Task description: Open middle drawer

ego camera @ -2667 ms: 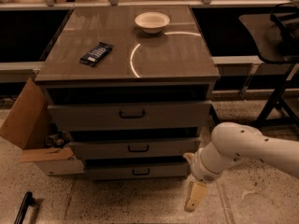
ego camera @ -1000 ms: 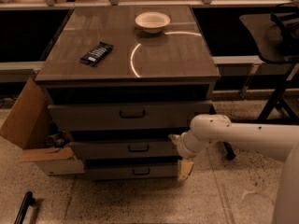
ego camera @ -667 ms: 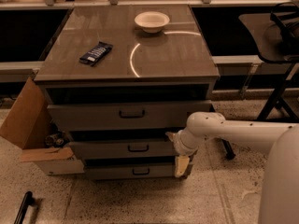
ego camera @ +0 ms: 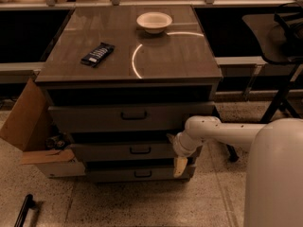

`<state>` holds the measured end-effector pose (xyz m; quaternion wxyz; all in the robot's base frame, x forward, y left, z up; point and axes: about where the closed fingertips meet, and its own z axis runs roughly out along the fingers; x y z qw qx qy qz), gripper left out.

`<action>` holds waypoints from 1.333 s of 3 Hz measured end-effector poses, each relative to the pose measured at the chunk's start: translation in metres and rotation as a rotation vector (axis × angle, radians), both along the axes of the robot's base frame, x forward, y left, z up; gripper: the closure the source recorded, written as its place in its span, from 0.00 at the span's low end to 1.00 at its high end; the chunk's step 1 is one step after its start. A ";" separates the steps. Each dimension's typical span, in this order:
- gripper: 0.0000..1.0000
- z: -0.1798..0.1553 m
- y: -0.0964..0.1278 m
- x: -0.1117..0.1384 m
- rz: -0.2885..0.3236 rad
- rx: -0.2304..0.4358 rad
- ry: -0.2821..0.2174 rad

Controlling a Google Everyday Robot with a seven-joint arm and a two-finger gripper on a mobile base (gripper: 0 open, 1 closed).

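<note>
The middle drawer (ego camera: 118, 152) is a grey drawer front with a small black handle (ego camera: 140, 150) at its centre. It sits between the taller top drawer (ego camera: 94, 118) and the slim bottom drawer (ego camera: 113, 175), and its front is about in line with theirs. My gripper (ego camera: 178, 161) is at the end of the white arm (ego camera: 222, 132), which reaches in from the right. It hangs low against the right end of the middle and bottom drawer fronts, to the right of the handle and apart from it.
The cabinet top (ego camera: 180, 56) holds a white bowl (ego camera: 154, 21) and a dark snack packet (ego camera: 97, 54). An open cardboard box (ego camera: 26, 122) leans at the cabinet's left. A chair base (ego camera: 279, 103) stands at the right. A black tool (ego camera: 23, 209) lies on the floor at lower left.
The arm has swung left from the floor at the lower right toward the cabinet. The gripper is now against the right end of the lower drawer fronts. The drawers have not moved.
</note>
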<state>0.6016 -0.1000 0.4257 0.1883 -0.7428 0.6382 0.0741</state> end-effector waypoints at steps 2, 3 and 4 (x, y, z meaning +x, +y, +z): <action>0.42 -0.019 0.009 -0.010 -0.001 -0.004 0.003; 0.66 -0.016 0.008 -0.023 0.005 0.002 0.009; 0.89 -0.008 0.008 -0.023 0.005 0.002 0.009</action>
